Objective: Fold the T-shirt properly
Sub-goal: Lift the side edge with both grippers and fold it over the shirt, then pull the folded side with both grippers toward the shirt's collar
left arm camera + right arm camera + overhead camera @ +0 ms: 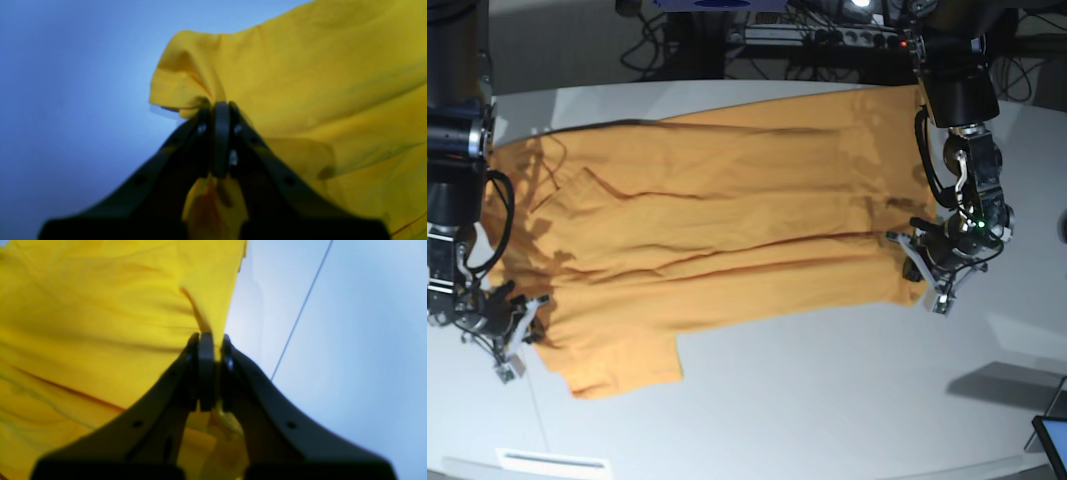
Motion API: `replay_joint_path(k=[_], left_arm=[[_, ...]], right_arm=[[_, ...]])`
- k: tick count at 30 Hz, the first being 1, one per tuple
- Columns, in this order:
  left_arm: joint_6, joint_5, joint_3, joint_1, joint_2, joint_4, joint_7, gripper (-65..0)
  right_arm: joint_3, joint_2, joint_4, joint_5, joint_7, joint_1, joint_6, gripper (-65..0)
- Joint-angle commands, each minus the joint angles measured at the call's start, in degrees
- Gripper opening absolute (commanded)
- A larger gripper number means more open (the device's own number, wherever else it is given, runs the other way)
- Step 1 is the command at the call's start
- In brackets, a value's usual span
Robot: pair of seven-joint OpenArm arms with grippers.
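The orange-yellow T-shirt (717,230) lies spread flat across the white table (827,390), collar end toward the base view's left and one sleeve (622,365) pointing at the front edge. My left gripper (220,108) is shut on a bunched fold of the yellow cloth (300,66); in the base view the left gripper (915,262) sits at the shirt's front right corner. My right gripper (210,340) is shut on the cloth's edge (100,306); in the base view the right gripper (532,312) is at the shirt's front left corner, by the sleeve.
Cables and a power strip (847,35) run along the back behind the table. A dark screen corner (1051,440) shows at the bottom right. A white label (552,462) lies at the front edge. A thin seam line (300,313) crosses the tabletop.
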Motion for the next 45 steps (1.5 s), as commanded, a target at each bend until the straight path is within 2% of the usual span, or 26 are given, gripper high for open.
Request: replay_joint_path(k=[1, 9, 18, 25, 29, 37, 42, 45], left_arm=[[-0.04, -0.47, -0.39, -1.38, -0.85, 1.04, -1.22, -65.0], [-0.04, -0.47, -0.56, -1.38, -1.03, 2.45, -2.27, -65.0], [-0.04, -0.55, -0.56, 0.3, -0.94, 8.43, -2.71, -65.0], [-0.04, -0.55, -5.92, 0.38, -0.67, 7.9, -2.8, -65.0], [-0.04, -0.2, -5.92, 0.3, -0.76, 7.81, -2.89, -65.0], [-0.04, -0.55, -5.92, 2.05, -0.76, 9.66, -2.8, -65.0], [-0.04, -0.82, -5.84, 6.62, -0.67, 17.04, -2.53, -65.0], [-0.04, -3.54, -5.84, 9.97, -0.76, 21.53, -1.83, -65.0]], right_arm=[[0.37, 0.82, 1.41, 0.78, 1.04, 1.89, 0.12, -63.4], [0.46, 1.17, 7.57, 0.87, 0.51, -1.1, 0.12, -63.4], [5.47, 1.17, 20.4, 0.96, -6.61, -4.61, 0.12, -63.5], [5.64, -0.33, 18.03, 0.96, -5.64, -1.45, 0.12, -63.5], [5.2, -1.21, 12.67, 0.96, -2.04, 0.49, 0.12, -63.5], [5.56, -0.85, 12.14, 0.96, -2.13, -0.48, 0.12, -63.5], [7.84, 0.73, 18.82, 3.86, -7.05, -4.44, 0.12, -63.5], [7.93, 1.96, 24.1, 6.14, -9.95, -6.9, 0.12, -63.5]])
